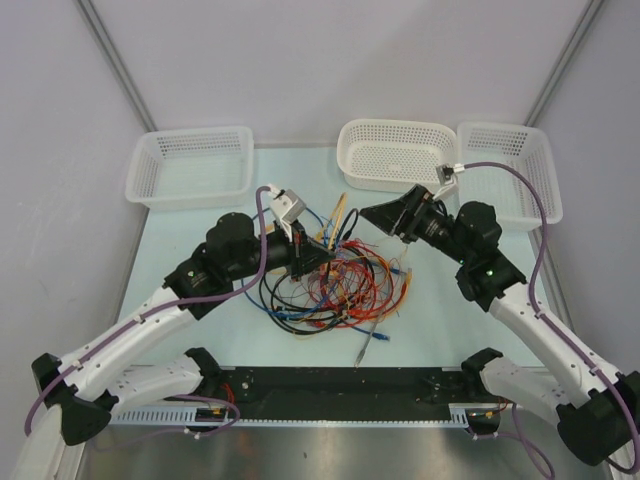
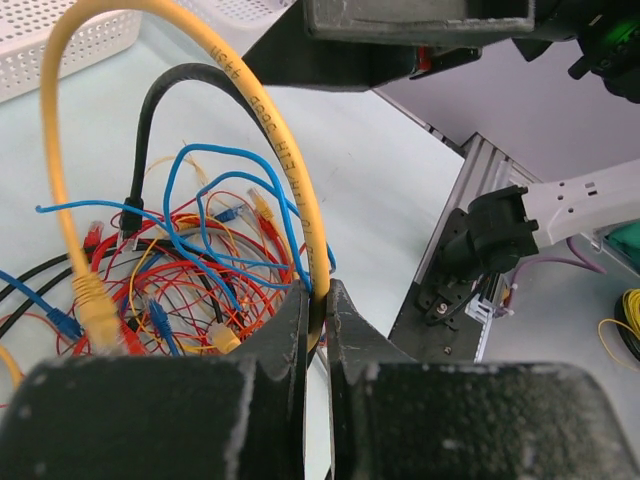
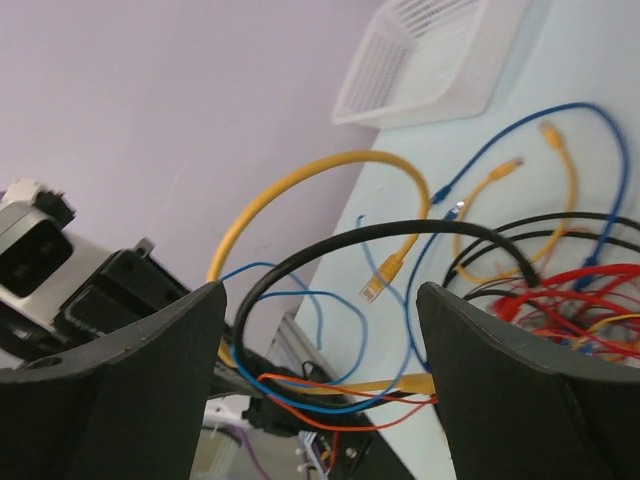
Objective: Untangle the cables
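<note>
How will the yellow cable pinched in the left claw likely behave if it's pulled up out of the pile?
The yellow cable holds a smooth arch above the left claw, so it is probably springy rather than limp. Its plug hangs into the red wires, so it may snag and drag them along.

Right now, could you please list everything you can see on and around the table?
pale green table: one, pale green, beneath everything.
tangle of thin red, orange, blue, yellow and black cables: one heap, mixed colours, table centre.
thick yellow cable: one, yellow, rising in a loop from the heap.
thick black cable: one, black, arching over the heap.
perforated plastic baskets: three, white, far table edge.
left gripper: one, black, shut on the thick yellow cable.
right gripper: one, black, open, at the heap's far side.
</note>
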Controlling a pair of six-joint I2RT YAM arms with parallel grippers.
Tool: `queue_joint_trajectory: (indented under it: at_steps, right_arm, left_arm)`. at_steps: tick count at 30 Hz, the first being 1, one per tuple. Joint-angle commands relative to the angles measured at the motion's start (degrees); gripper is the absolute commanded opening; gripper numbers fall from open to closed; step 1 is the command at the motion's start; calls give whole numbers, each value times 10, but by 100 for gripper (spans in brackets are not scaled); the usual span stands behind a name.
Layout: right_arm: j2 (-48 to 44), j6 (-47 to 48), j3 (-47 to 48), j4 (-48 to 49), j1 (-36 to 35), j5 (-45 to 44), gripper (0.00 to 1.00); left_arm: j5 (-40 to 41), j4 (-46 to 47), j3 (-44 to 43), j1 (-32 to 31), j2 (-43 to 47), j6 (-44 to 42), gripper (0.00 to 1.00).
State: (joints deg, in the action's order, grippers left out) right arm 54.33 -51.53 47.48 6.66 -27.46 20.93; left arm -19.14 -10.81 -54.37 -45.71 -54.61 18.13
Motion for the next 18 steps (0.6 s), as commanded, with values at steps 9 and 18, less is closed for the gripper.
queue_joint_trajectory:
  at_steps: [9,18]
  right_arm:
    - [61,-71,15,125,-78,34,74]
    - [66,-50,15,96,-84,-1,50]
  left_arm:
    - [-36,69,15,3,8,20,1]
    - [-36,72,25,3,18,23,2]
